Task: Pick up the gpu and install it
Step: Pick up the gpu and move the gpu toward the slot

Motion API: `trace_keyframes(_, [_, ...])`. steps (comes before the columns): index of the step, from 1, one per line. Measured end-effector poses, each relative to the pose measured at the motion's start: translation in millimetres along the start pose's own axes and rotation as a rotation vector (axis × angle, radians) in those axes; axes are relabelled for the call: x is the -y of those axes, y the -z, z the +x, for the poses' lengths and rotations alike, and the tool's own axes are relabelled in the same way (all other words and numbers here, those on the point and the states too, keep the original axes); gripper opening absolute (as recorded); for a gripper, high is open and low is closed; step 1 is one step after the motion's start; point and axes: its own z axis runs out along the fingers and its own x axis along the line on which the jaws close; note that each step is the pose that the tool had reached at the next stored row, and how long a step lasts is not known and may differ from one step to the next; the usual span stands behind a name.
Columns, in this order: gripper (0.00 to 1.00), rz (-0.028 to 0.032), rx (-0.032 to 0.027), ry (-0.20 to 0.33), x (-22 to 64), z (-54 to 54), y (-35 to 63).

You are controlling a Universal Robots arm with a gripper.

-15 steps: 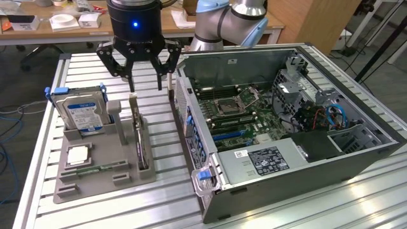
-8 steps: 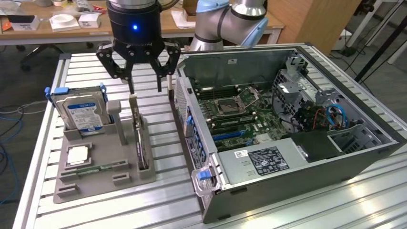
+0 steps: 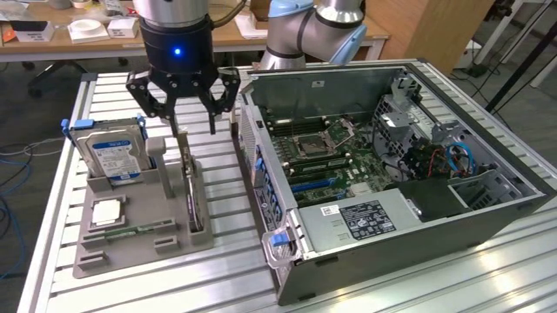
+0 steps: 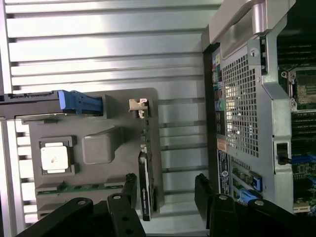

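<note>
The gpu (image 3: pixel 192 186) is a thin dark card standing on edge in a slot of the grey parts holder (image 3: pixel 139 255). In the wrist view the gpu (image 4: pixel 146 185) shows edge-on, with its silvery bracket at the far end. My gripper (image 3: pixel 190 124) hangs just above the card's top end, open, with one finger on each side of it. In the wrist view the gripper (image 4: pixel 166 190) straddles the card, which lies much closer to one finger (image 4: pixel 129 186) than to the other. Nothing is held.
The holder (image 4: pixel 98 145) also carries a silver hard drive (image 3: pixel 111 153) with blue label, a processor chip (image 3: pixel 106 212) and a green memory stick (image 3: pixel 130 229). The open computer case (image 3: pixel 392 169) with its motherboard lies on the exterior view's right, close beside the holder.
</note>
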Motion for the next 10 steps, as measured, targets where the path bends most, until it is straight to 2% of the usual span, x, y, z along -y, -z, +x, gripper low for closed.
trace_keyframes(10, [0.59,0.0094,0.0009,0.000,1.2,7.7,-16.9])
